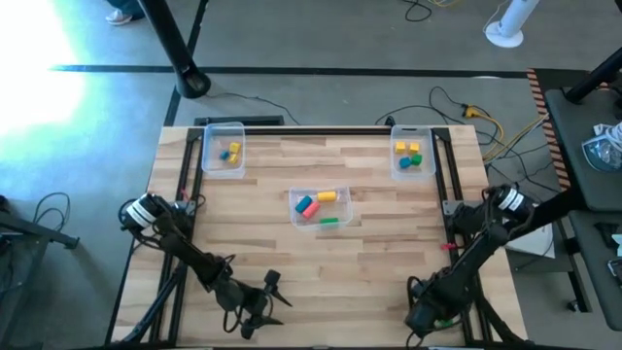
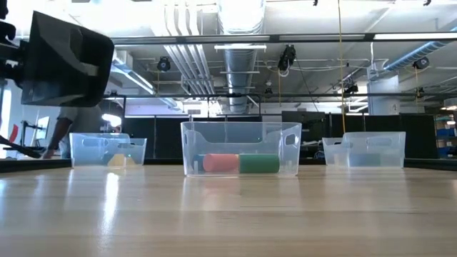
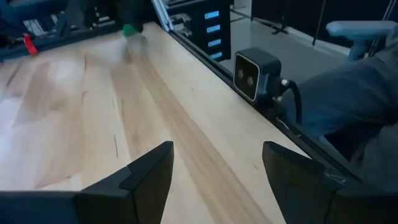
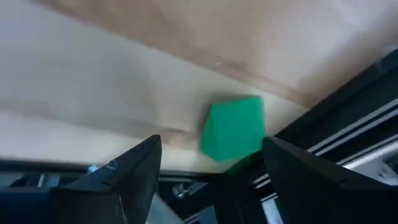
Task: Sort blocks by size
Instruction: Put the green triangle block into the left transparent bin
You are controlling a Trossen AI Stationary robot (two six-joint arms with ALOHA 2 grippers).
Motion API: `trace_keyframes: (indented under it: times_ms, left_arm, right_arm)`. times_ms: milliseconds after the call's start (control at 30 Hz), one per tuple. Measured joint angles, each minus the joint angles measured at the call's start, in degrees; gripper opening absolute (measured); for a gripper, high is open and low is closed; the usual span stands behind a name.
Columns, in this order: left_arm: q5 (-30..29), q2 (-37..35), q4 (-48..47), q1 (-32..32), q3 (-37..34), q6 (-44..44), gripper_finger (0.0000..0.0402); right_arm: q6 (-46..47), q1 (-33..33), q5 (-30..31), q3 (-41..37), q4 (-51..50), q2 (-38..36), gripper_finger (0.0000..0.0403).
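Both grippers' fingers spread wide at the near table edge, right gripper [image 4: 208, 180] over a green block [image 4: 234, 127], left gripper [image 3: 214, 177] beside a camera [image 3: 255, 74].

Grey concrete floor [image 1: 87, 117] with loose cables [image 1: 466, 107]; exposed ceiling ducts [image 2: 239, 21] overhead.

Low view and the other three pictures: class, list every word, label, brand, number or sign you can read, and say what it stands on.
None can be read in any view.
The clear bins, the blocks and the wooden table bear no lettering.
The small black camera at the table's edge shows no legible marking.
The green block between the right hand's open fingers is plain.
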Motion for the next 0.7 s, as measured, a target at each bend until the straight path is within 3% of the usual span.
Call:
trace_keyframes:
  times_ms: [433, 700]
  left_arm:
    - [-0.3, -0.1, 0.1, 0.0, -0.1, -0.4, 0.0233]
    - [-0.3, -0.1, 0.1, 0.0, -0.1, -0.7, 0.0233]
  right_arm:
    - [-1.3, 0.0, 1.4, 0.0, 4.0, 1.4, 0.0234]
    - [-5.6, -1.3, 2.3, 0.1, 0.6, 1.1, 0.0227]
